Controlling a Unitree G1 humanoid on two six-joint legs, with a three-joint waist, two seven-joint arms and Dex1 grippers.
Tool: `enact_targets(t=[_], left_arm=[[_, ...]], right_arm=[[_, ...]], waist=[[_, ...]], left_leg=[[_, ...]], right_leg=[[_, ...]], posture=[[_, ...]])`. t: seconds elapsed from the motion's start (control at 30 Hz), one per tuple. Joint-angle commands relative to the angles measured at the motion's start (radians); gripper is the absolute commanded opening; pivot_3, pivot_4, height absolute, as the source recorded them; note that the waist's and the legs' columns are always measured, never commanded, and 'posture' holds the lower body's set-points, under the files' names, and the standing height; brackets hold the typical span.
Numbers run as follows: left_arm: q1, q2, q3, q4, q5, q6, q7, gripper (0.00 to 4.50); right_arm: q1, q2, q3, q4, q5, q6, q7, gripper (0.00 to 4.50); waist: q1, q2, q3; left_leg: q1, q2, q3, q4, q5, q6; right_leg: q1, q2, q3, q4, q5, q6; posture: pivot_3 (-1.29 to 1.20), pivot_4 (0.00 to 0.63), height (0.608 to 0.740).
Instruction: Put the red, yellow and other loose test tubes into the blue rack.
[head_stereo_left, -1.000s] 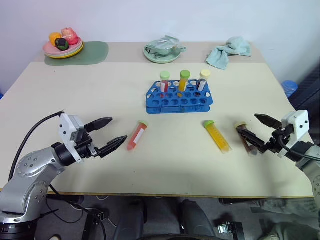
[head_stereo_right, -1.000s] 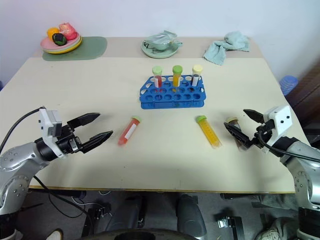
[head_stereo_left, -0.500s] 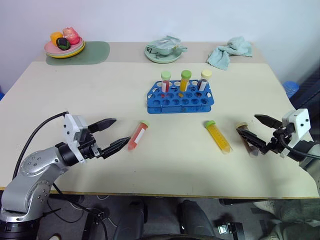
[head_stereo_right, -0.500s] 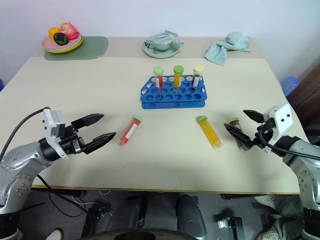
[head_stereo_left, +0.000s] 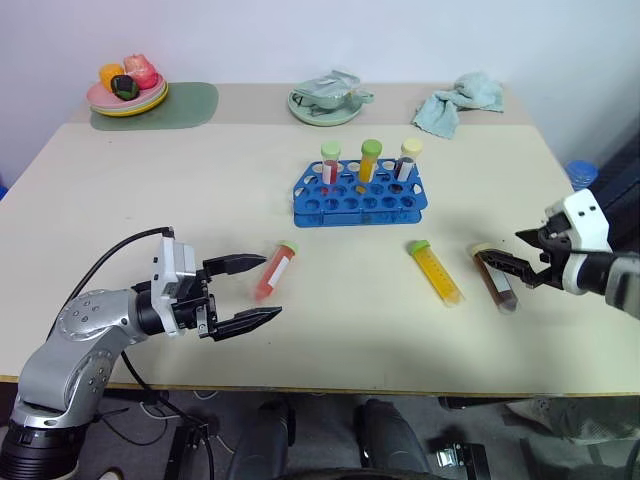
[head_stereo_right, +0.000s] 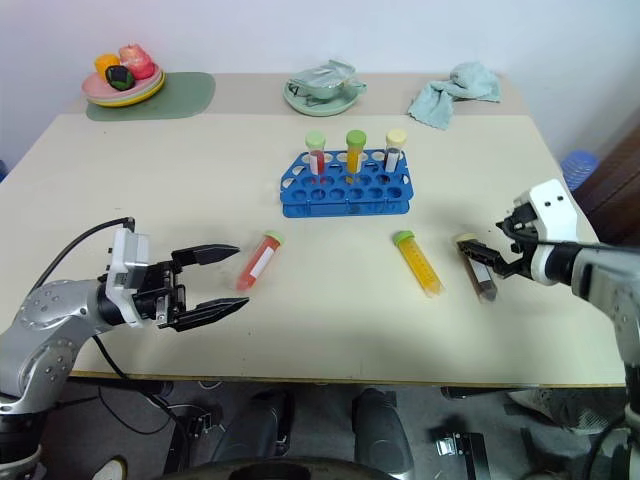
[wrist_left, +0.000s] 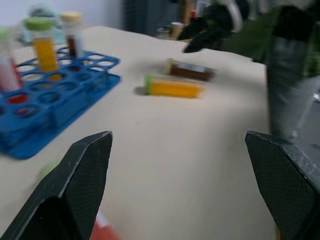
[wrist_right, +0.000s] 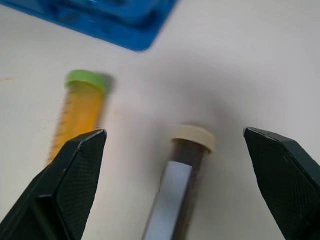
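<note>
Ahead of right gripper (wrist_right: 175, 165): brown tube (wrist_right: 177, 187), cream cap; yellow tube (wrist_right: 80, 112), green cap. Rack (head_stereo_left: 360, 198) blue.

Silver-grey left arm (head_stereo_left: 85, 335), black cable, white wrist blocks, black textured pointed fingers (head_stereo_left: 245, 322).

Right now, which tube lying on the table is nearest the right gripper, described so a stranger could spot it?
Start at the blue plastic rack mid-table, then look toward the right gripper. The dark brown tube with a tan cap lies flat there. Its neighbour, the yellow tube with a green cap, is brighter.
</note>
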Motion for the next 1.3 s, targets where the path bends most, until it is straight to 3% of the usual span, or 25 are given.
enact_targets(t=[0.03,0.3,0.8,0.9,0.97,1.17,1.27,1.3], left_arm=[[-0.008,-0.019,-0.017,-0.018,-0.004,-0.017,0.006,4.29],[0.012,-0.042,-0.035,-0.026,0.006,-0.028,0.009,4.29],[0.068,-0.056,-0.032,-0.048,-0.004,-0.037,0.023,4.29],[0.077,-0.053,-0.027,-0.052,-0.008,-0.037,0.022,4.37],[0.083,-0.051,-0.023,-0.056,-0.008,-0.035,0.025,4.37],[0.104,-0.048,-0.015,-0.074,-0.015,-0.032,0.033,4.37],[0.11,-0.042,-0.008,-0.078,-0.021,-0.028,0.036,4.37],[0.112,-0.041,-0.007,-0.079,-0.022,-0.027,0.037,4.37]], right_arm=[[-0.145,-0.051,0.032,0.07,0.017,0.185,-0.015,4.5],[-0.388,-0.109,0.211,0.245,-0.004,0.345,0.068,4.5],[-0.416,-0.096,0.367,0.356,-0.068,0.318,0.152,4.5],[-0.421,-0.092,0.377,0.373,-0.082,0.304,0.163,3.63],[-0.418,-0.083,0.381,0.364,-0.085,0.302,0.167,2.7],[-0.419,-0.054,0.377,0.364,-0.09,0.306,0.166,2.7],[-0.423,-0.041,0.378,0.36,-0.092,0.306,0.168,1.89],[-0.424,-0.038,0.379,0.357,-0.092,0.307,0.169,1.89]], waist=[[0.0,0.001,0.001],[-0.001,0.002,0.002],[0.001,0.003,0.002],[-0.001,0.003,0.002],[-0.001,0.003,0.002],[0.0,0.003,0.002],[0.001,0.003,0.002],[0.001,0.003,0.002]], left_leg=[[0.0,0.0,0.0,0.0,0.0,0.0],[-0.002,0.0,0.001,0.0,-0.001,0.002],[-0.002,-0.001,0.001,0.0,-0.002,0.003],[-0.002,-0.001,0.001,0.0,-0.001,0.003],[-0.002,-0.001,0.001,0.0,-0.001,0.003],[-0.002,-0.001,0.001,0.0,-0.001,0.003],[-0.002,-0.001,0.001,0.0,-0.001,0.003],[-0.002,-0.001,0.001,0.0,-0.001,0.003]], right_leg=[[0.0,0.0,0.0,0.0,0.0,0.0],[-0.001,0.0,0.0,-0.002,0.0,0.0],[-0.001,0.0,0.0,-0.003,0.0,0.0],[-0.002,0.0,0.0,-0.003,0.0,0.0],[-0.002,0.0,0.0,-0.003,0.0,0.0],[-0.002,0.0,0.0,-0.003,0.0,0.0],[-0.002,0.0,0.0,-0.003,0.0,0.0],[-0.001,0.0,0.0,-0.003,0.0,0.0]], posture=[[0.0,0.15,0.74],[0.0,0.15,0.74],[0.0,0.15,0.74],[0.0,0.15,0.74],[0.0,0.15,0.74],[0.0,0.15,0.74],[0.0,0.15,0.74],[0.0,0.15,0.74]])
